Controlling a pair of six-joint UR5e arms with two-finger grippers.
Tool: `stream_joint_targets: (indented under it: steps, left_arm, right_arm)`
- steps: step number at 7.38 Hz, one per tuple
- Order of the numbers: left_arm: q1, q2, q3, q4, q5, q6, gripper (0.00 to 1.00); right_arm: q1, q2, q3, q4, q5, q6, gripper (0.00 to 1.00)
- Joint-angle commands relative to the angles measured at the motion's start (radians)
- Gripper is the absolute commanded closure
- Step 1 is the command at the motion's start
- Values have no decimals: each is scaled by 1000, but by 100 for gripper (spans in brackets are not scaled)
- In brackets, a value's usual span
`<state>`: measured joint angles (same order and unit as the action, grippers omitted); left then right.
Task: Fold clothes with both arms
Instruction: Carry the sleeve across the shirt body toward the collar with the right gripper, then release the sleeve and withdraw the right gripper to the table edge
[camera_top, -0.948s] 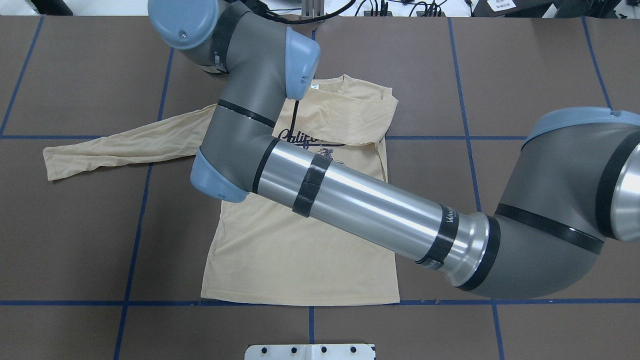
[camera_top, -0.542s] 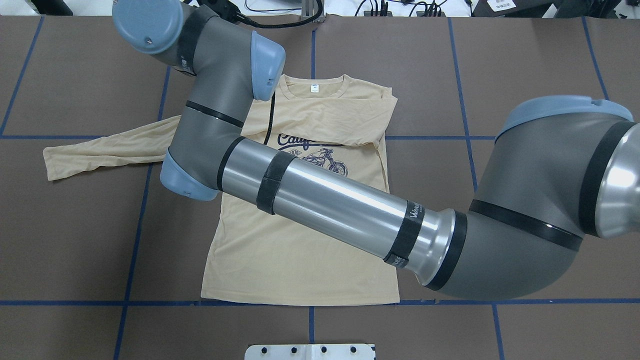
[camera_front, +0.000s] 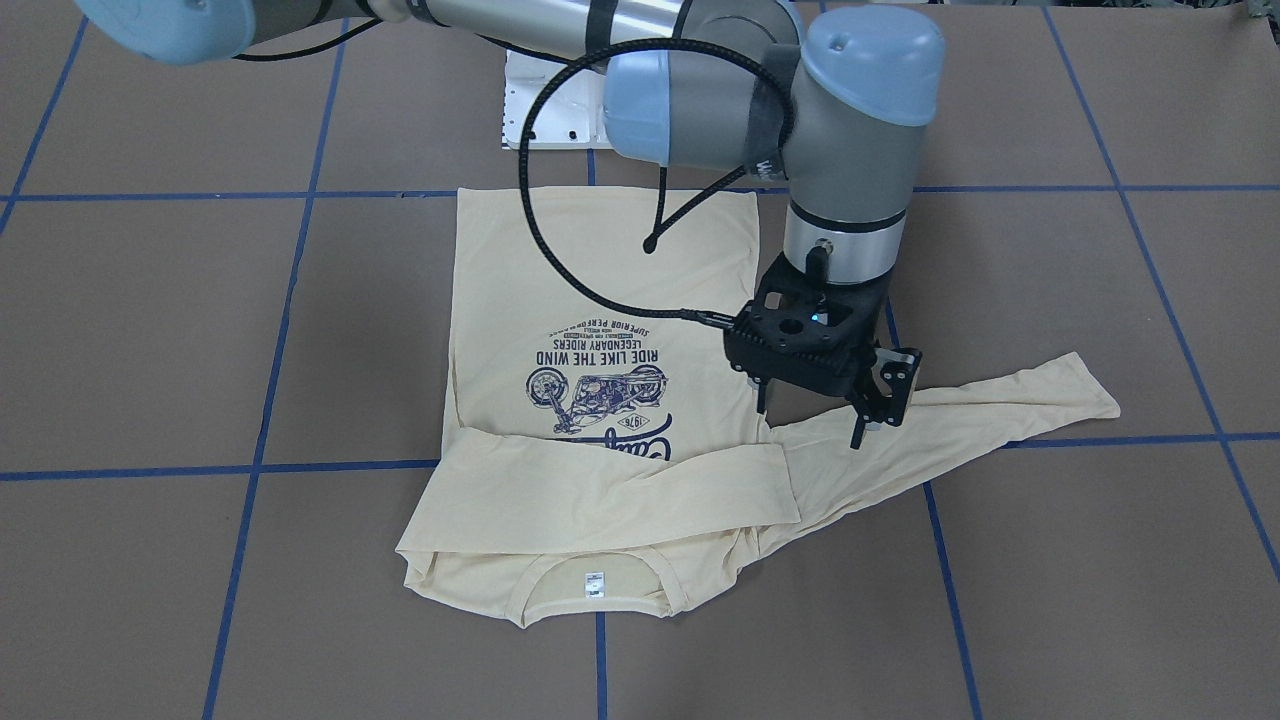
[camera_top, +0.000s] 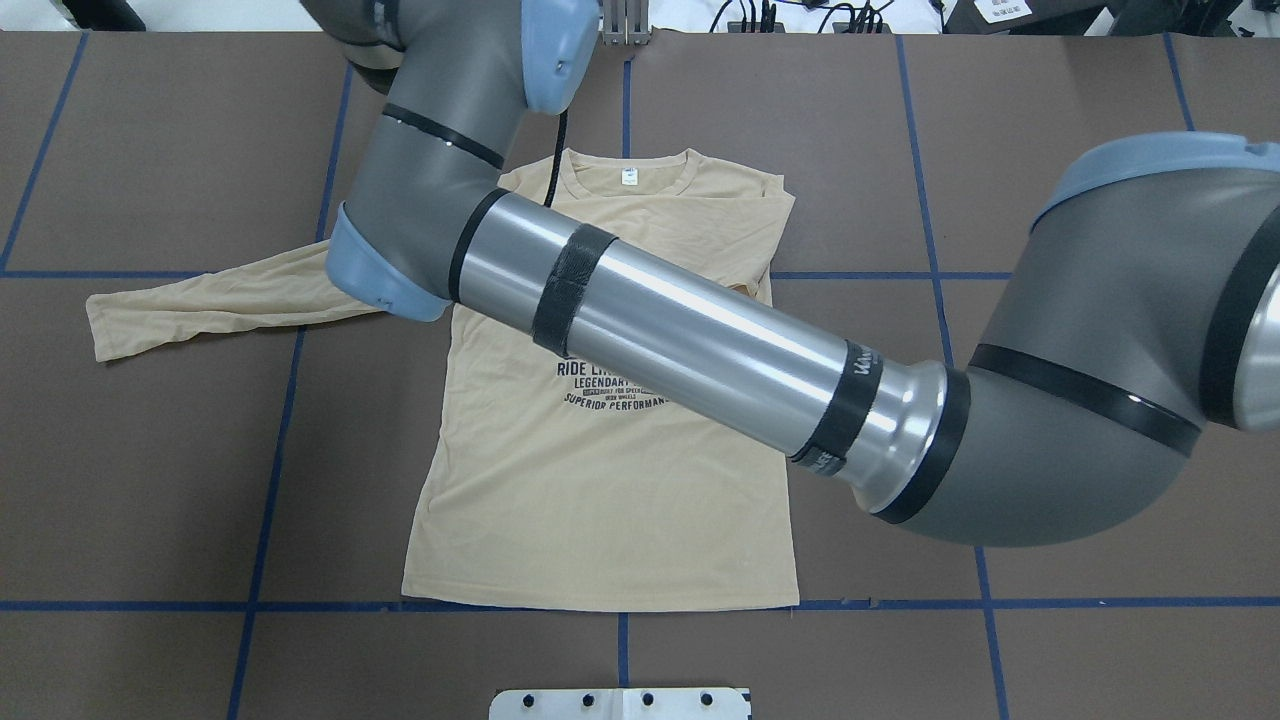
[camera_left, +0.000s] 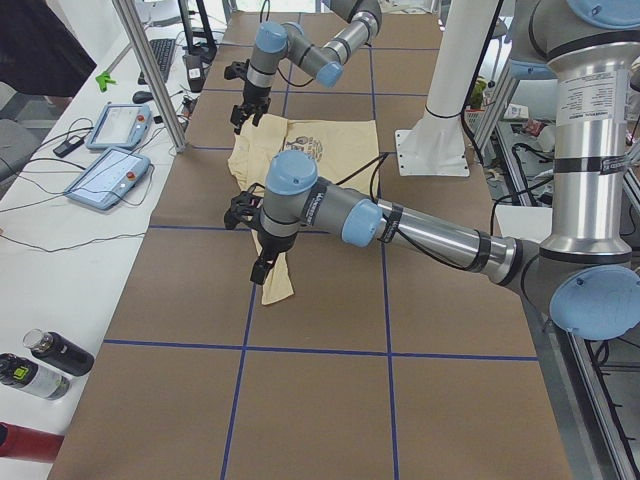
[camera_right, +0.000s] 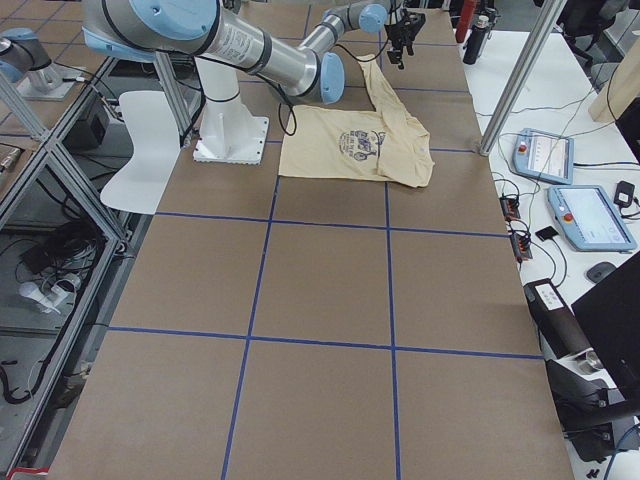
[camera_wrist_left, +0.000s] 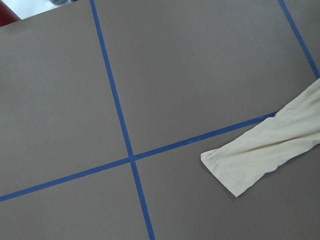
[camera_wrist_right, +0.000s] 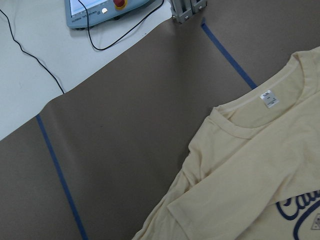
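The cream-yellow shirt (camera_top: 600, 500) lies flat and face up, collar and neck label (camera_top: 629, 177) at the far side. Its left sleeve (camera_front: 600, 490) is folded across the chest. Its right sleeve (camera_top: 200, 300) lies stretched out to my left, and the cuff (camera_wrist_left: 250, 160) shows in the left wrist view. My right arm (camera_top: 700, 350) reaches across the shirt. The right gripper (camera_front: 810, 420) hangs open and empty above the right armpit. My left gripper (camera_left: 256, 268) shows only in the exterior left view, above the stretched sleeve. It is open.
Blue tape lines (camera_top: 280, 450) divide the brown table into squares. The white base plate (camera_top: 620, 703) sits at the near edge. Two teach pendants (camera_left: 105, 180), a metal post (camera_left: 150, 80) and bottles (camera_left: 50, 355) stand along the operators' side.
My right arm's wrist moved left, then away from the robot, uncovering the lower lines of the print. The shirt and both sleeves have not moved.
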<state>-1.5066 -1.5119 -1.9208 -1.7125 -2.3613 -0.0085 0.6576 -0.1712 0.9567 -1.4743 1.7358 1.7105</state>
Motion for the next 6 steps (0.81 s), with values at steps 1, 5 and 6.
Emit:
stream_joint_targets:
  steps: [1,5,6]
  left_arm:
    - [19,-4,10,-136,-64,-1,0]
    - [210,2,129,-342,-58,-57,0]
    - [283,2,137,-393,65,-153,0]
  right_arm:
    - [57,-275,369,-147,99,-125,0]
    - [221,-921,1004,-190,274,-553,0]
    - [243,-1020,1061,-179,300,-619,0]
